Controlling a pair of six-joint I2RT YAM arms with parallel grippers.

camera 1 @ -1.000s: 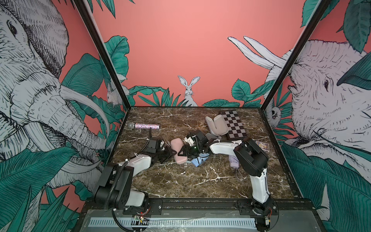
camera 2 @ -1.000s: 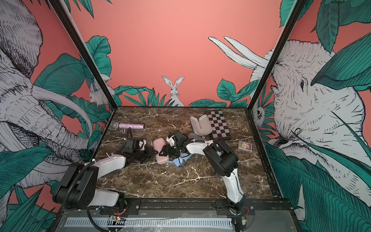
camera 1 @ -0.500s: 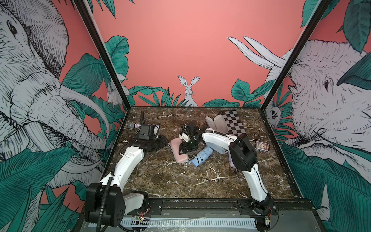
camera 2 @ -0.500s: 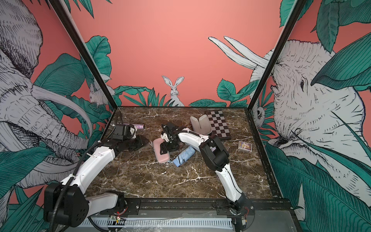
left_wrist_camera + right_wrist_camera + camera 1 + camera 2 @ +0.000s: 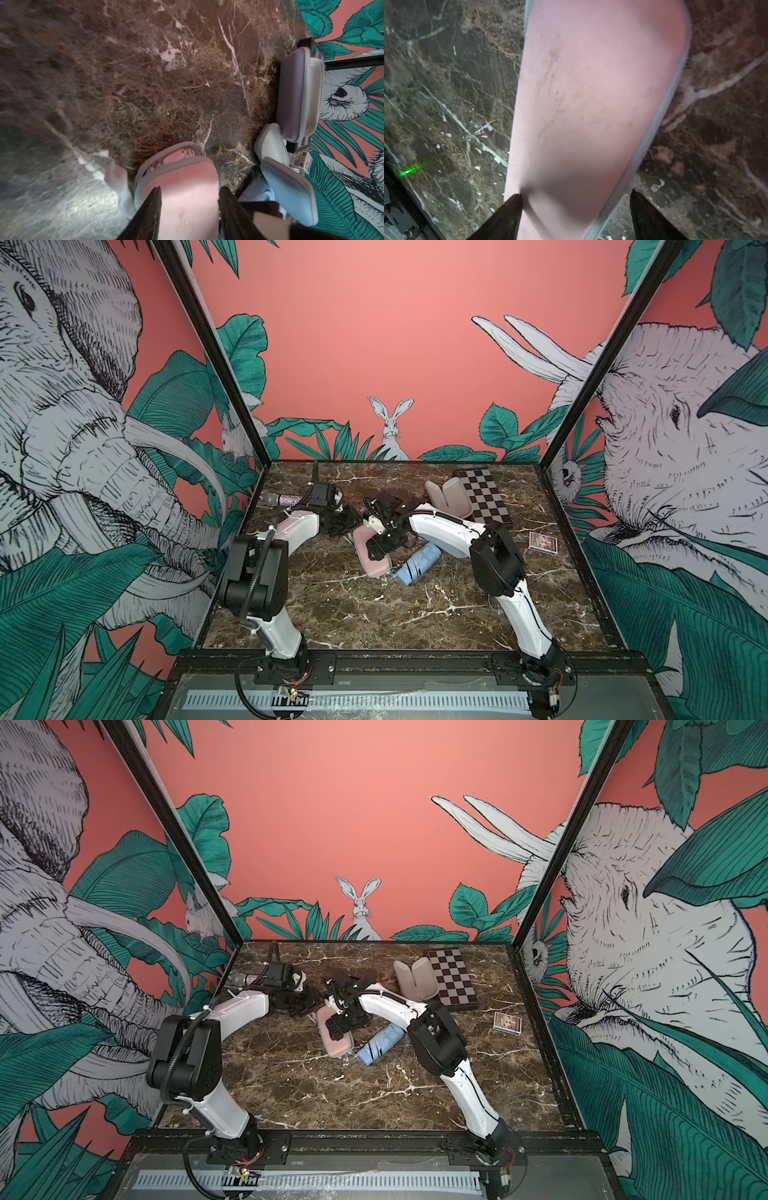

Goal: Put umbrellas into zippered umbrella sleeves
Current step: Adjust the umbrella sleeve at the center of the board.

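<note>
The pink sleeve [image 5: 372,558] lies mid-table in both top views, its lid slightly ajar. The pink umbrella [image 5: 176,155] peeks from its end in the left wrist view. My right gripper [image 5: 575,193] stands open astride this sleeve [image 5: 591,104], one finger at its edge and the other clear of it. At the sleeve's far end my left gripper [image 5: 190,188] is open, and the sleeve [image 5: 182,187] fills the gap between its fingers. The blue umbrella [image 5: 417,568] lies beside it. The lilac sleeve [image 5: 449,495] and the blue sleeve [image 5: 288,187] lie open.
A checkered board [image 5: 484,497] lies at the back right, partly under the lilac sleeve. A glittery microphone [image 5: 284,500] lies by the left wall. A small card box [image 5: 542,542] sits near the right wall. Printed walls close three sides.
My left arm rose a little and moved toward the back, to the pink sleeve's far end. My right gripper shifted along the sleeve a little toward the back. Both pairs of jaws widened.
</note>
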